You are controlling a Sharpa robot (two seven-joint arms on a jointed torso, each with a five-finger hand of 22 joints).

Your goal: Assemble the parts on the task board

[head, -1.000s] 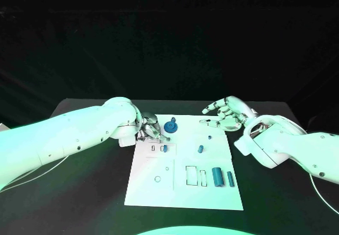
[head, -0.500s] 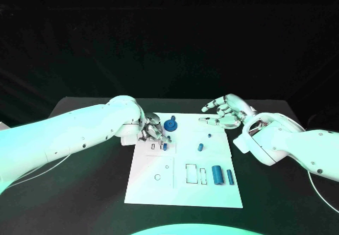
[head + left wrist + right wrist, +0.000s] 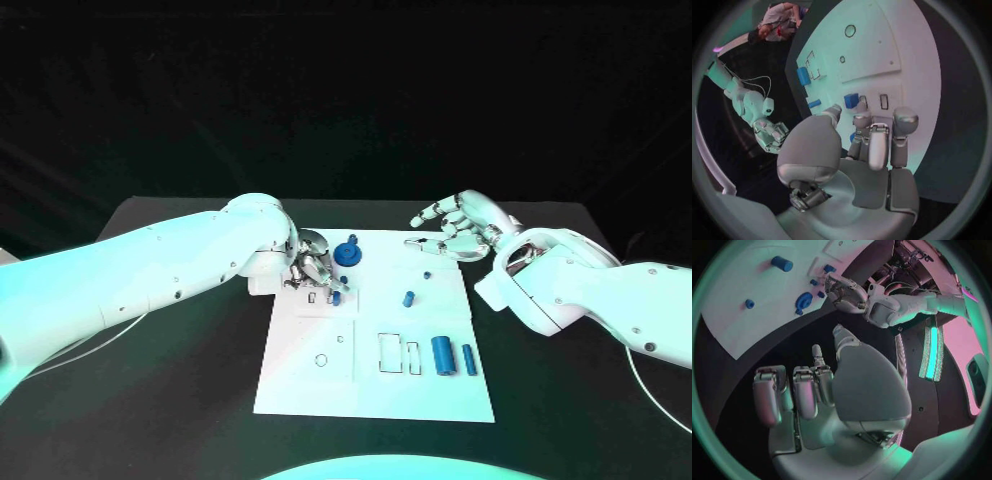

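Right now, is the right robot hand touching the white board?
Apart. In the right wrist view, the right robot hand hangs over the dark table with its fingers open, and a strip of table separates it from the white board.

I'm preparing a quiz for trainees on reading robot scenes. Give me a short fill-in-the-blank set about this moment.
1. The task board lies on a table whose colour is ____.
2. The left hand has its fingertips above the board's ____ edge, beside a small blue part.
3. The right hand hovers with fingers apart, holding ____.
4. Two blue cylinders lie side by side nearer the robot's ____ arm.

Missing words: black; far; nothing; right
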